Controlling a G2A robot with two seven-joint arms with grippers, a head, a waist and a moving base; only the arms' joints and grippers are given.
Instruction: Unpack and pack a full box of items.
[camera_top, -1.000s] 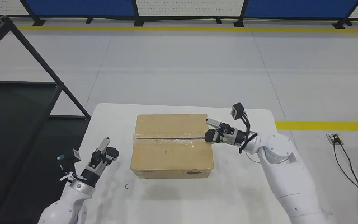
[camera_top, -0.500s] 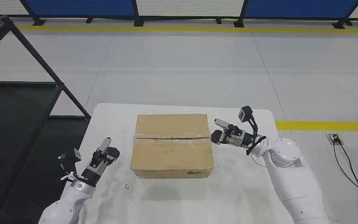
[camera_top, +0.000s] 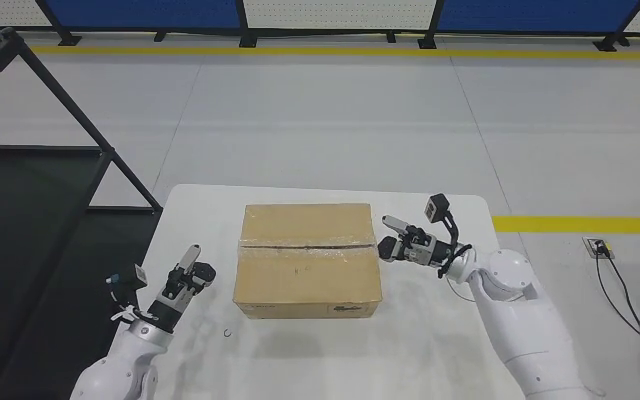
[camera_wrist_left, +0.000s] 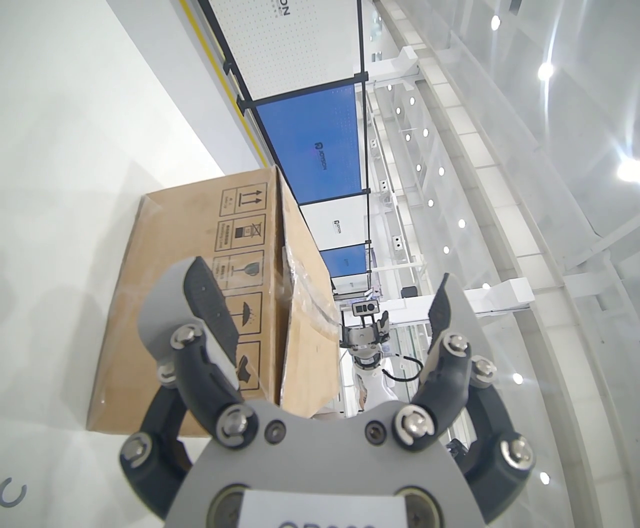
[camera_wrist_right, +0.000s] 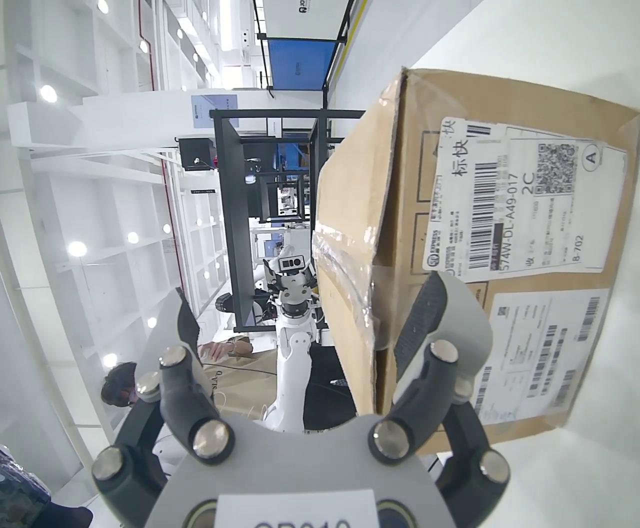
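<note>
The cardboard box (camera_top: 308, 260) stands in the middle of the top view, on the white table (camera_top: 420, 340), with its flaps closed and a strip of clear tape (camera_top: 320, 250) over the middle seam. The right gripper (camera_top: 385, 236) is at the right of centre in this view, at the height of the seam and just beside the box's right end. Its fingers (camera_wrist_right: 430, 320) are spread wide and they hold nothing. I cannot tell whether a fingertip touches the cardboard. In the right wrist view the gripper (camera_wrist_right: 310, 292) faces the end of the box (camera_wrist_right: 500, 250) that carries white shipping labels (camera_wrist_right: 520, 200). The left gripper (camera_top: 198, 263) is at the lower left of the top view, well apart from the box's left end, above the table. Its fingers (camera_wrist_left: 210, 305) are also released and empty. The left wrist view shows this gripper (camera_wrist_left: 320, 275) pointing toward the box side (camera_wrist_left: 200, 280) with printed handling symbols. A small dark open ring (camera_top: 230, 333) lies on the table near the lower left corner of the box, between the box and the left arm.
</note>
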